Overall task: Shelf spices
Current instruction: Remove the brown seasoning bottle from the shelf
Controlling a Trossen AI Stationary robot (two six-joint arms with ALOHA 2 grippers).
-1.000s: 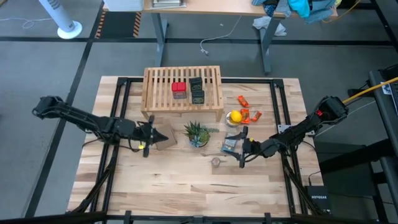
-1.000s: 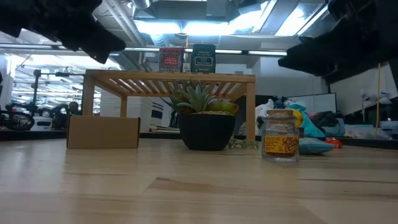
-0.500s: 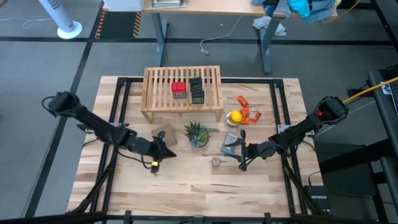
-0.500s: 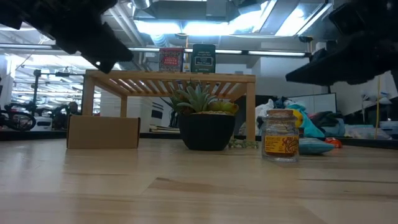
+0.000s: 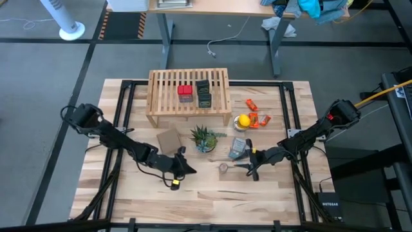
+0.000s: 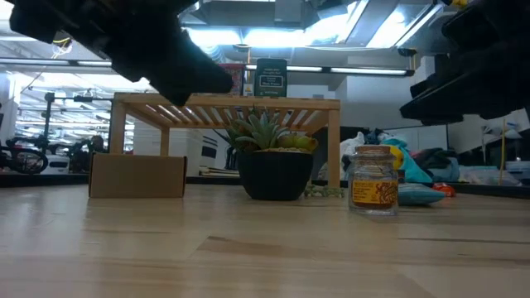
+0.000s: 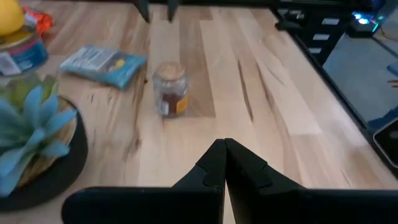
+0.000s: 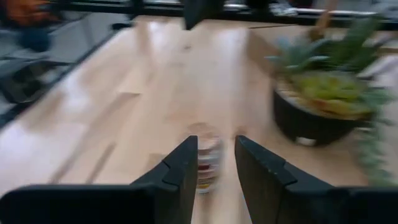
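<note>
The tiny round jar stands upright on its base near the table's middle; it also shows in the low view. A red tin and dark tins stand on the slatted wooden shelf at the far side. My right gripper is open just right of the jar, and in its wrist view the jar shows beyond the gap between the fingers. My left gripper is shut, left of the jar and pointing at it.
A potted succulent stands between shelf and jar. A flat brown square lies left of it and a blue packet right of it. A yellow fruit and orange packets lie right of the shelf.
My left gripper has swung from beside the brown square toward the near edge and to the right, ending close to the jar's left side. My right gripper has shifted a little toward the near edge and down, toward the jar. The jar has stayed put.
</note>
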